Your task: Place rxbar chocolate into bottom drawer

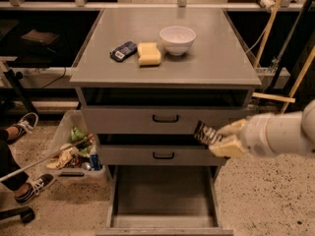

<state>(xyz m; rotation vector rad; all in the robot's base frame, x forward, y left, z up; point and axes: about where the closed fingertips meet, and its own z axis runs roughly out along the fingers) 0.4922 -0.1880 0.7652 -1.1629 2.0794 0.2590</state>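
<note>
My gripper (pixel 222 137) comes in from the right at the cabinet's front right side, level with the two upper drawers. Its pale fingers (pixel 231 129) are shut on the rxbar chocolate (pixel 205 133), a dark shiny bar with pale lettering that sticks out to the left. The bottom drawer (pixel 162 193) is pulled wide open below, showing a plain grey inside. The bar hangs above the drawer's right rear part.
On the cabinet top (pixel 211 58) stand a white bowl (pixel 177 39), a yellow sponge (pixel 148 53) and a dark blue packet (pixel 123 50). A clear bin of trash (pixel 74 151) sits on the floor at left beside a person's shoe (pixel 22 126). Wooden poles (pixel 268 23) lean at right.
</note>
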